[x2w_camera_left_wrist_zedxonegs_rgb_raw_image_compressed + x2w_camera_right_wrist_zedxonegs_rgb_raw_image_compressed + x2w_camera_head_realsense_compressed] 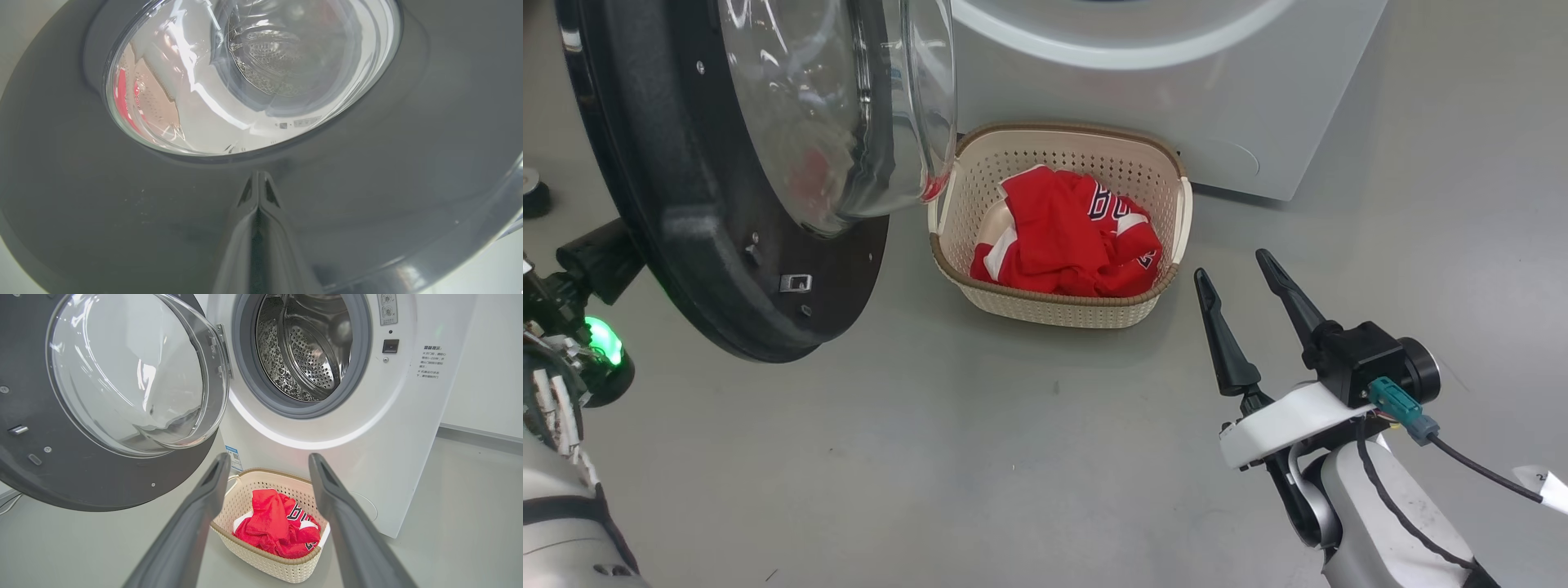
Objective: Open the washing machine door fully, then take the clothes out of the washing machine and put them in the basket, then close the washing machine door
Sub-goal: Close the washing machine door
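Well, the clothes lie bunched in the basket before the washing machine, whose drum looks empty, so I'd judge only closing remains: the washing machine door hangs wide open. The left gripper, pinched shut, points at the door's outer face; the right gripper hovers spread wide, empty. Jersey lettering is half folded away; the blue label and panel notice are too small to read.

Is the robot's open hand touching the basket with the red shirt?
Apart. In the head view, a strip of grey floor shows between the basket and the fingertips of the open right gripper, which holds nothing.
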`<state>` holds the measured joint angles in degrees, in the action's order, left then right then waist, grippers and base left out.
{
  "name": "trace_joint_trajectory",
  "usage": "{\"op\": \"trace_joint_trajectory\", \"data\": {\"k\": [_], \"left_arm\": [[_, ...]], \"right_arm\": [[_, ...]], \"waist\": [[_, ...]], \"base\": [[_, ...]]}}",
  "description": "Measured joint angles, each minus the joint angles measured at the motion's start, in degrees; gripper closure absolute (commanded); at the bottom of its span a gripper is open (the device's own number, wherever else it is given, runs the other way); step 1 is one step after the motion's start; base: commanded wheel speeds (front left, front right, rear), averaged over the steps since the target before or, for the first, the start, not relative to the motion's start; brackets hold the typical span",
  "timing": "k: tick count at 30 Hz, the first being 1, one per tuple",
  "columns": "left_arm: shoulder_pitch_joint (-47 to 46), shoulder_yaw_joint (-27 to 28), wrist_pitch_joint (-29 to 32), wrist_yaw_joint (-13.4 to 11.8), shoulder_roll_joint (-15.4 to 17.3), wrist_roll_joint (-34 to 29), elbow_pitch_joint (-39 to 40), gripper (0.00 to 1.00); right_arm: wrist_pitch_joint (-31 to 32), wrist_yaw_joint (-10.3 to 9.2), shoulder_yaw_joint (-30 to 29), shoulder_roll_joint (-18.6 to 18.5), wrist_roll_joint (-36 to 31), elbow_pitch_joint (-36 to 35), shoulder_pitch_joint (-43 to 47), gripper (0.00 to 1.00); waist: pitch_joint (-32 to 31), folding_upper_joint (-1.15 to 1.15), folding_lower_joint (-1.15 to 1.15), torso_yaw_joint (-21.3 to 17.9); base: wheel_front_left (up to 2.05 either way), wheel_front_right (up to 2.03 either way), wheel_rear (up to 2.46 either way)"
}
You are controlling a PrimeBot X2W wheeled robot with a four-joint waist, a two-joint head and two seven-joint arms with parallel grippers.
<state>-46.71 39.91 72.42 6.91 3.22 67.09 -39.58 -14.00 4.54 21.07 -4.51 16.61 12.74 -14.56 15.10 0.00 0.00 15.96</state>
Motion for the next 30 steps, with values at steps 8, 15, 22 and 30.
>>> {"op": "trace_joint_trajectory", "data": {"k": [8,15,22,30], "left_arm": [[2.7,-0.7,-5.0,0.0,0.2,-1.5,8.4,1.00],[8.4,-5.5,-11.3,0.0,2.1,-6.8,20.2,1.00],[16.3,-14.5,-21.0,0.0,4.7,-13.6,34.2,1.00],[27.1,-19.1,-36.1,0.0,6.6,-21.4,41.7,1.00]], "right_arm": [[0.0,-0.15,-0.2,0.1,0.3,0.4,0.7,0.00],[0.0,-0.15,-0.1,0.3,0.7,0.6,1.2,0.00],[-0.1,-0.15,-0.3,0.4,1.0,0.6,1.2,0.00],[-0.2,-0.15,-0.1,0.5,1.0,0.7,1.6,0.00]], "waist": [[-0.9,0.00,0.00,0.1],[-1.8,0.00,0.00,0.5],[-2.3,0.00,0.00,0.5],[-3.2,0.00,0.00,0.8]], "base": [[0.00,0.00,0.00],[0.00,0.00,0.00],[0.00,0.00,0.00],[0.00,0.00,0.00]]}}
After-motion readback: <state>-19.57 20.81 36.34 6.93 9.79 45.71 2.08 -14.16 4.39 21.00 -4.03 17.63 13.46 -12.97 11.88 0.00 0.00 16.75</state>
